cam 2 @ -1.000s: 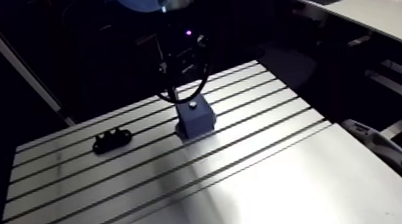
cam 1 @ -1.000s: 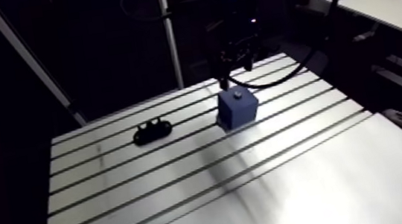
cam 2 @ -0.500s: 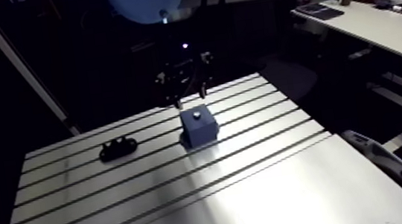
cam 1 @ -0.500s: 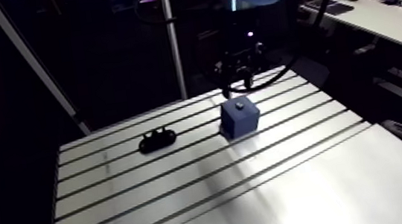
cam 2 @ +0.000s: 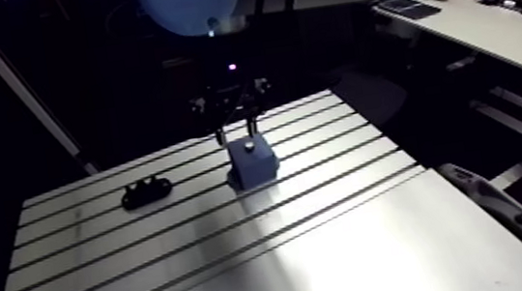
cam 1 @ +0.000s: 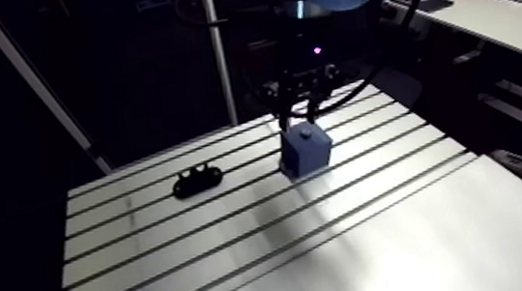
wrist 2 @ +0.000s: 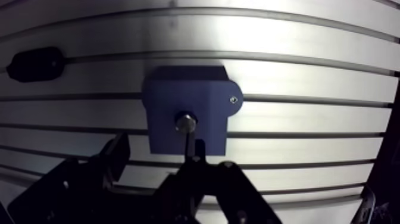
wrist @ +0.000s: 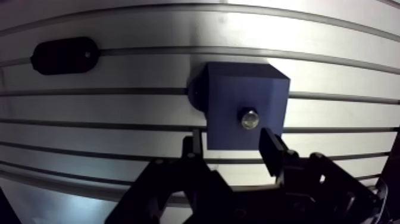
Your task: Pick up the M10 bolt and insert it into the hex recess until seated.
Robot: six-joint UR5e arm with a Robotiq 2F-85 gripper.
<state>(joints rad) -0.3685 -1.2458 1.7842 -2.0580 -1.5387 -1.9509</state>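
A blue block (wrist: 229, 98) stands on the slotted table (wrist: 119, 119). The M10 bolt (wrist: 249, 118) sits upright in the recess in the block's top face, its metal end showing. My gripper (wrist: 232, 150) hangs above the block's near edge, open, with nothing held between its fingers (wrist: 271, 150). The bolt lies just ahead of the fingertips, closer to one finger than the other. In the arm view the gripper (cam 2: 234, 122) is just above and behind the block (cam 2: 252, 166), with the bolt (cam 2: 249, 145) a small bright spot on top.
A small black oval part (wrist: 64, 55) lies on the table beside the block, also seen in the arm view as the black part (cam 2: 146, 190). The table's near half (cam 2: 273, 273) is plain metal plate; its far edge lies just behind the block.
Earlier the gripper was higher above the block. It has since come down, and the bolt stays in the block. The arm view shifted a little.
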